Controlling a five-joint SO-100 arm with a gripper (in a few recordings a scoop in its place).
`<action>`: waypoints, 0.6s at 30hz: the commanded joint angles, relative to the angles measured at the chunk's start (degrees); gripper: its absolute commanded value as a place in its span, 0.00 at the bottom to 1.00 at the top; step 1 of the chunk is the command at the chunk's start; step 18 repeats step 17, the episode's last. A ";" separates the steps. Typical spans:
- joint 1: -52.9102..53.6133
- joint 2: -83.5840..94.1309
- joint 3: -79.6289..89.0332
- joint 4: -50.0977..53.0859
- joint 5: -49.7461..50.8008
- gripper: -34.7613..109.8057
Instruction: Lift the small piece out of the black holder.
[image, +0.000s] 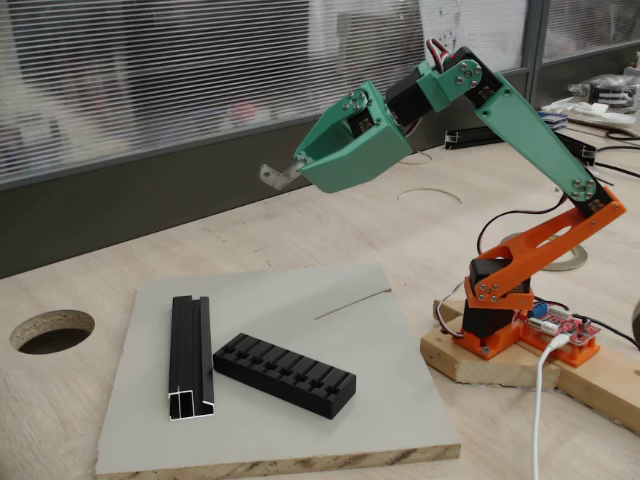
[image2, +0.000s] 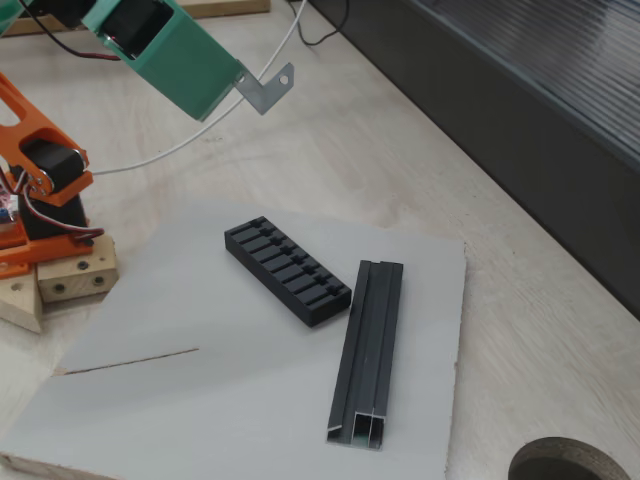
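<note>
- In a fixed view: green gripper raised well above the grey board, closed on the small piece, a bent grey tab sticking out left from the tip. Black holder lies flat on the board, slots up; glossy channel profile just left of it, close at the near ends, touching or not unclear.
- In the other fixed view: gripper at top left, clamping the small piece, hole near its free end, high over the bare table. Black holder mid-board; channel profile beside it to the right. Orange arm base at left.
</note>
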 joint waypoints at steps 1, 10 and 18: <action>-0.79 4.66 -0.97 -0.18 0.62 0.28; -0.79 4.66 -0.70 -0.18 0.62 0.28; -0.79 4.66 -0.18 -0.18 0.35 0.28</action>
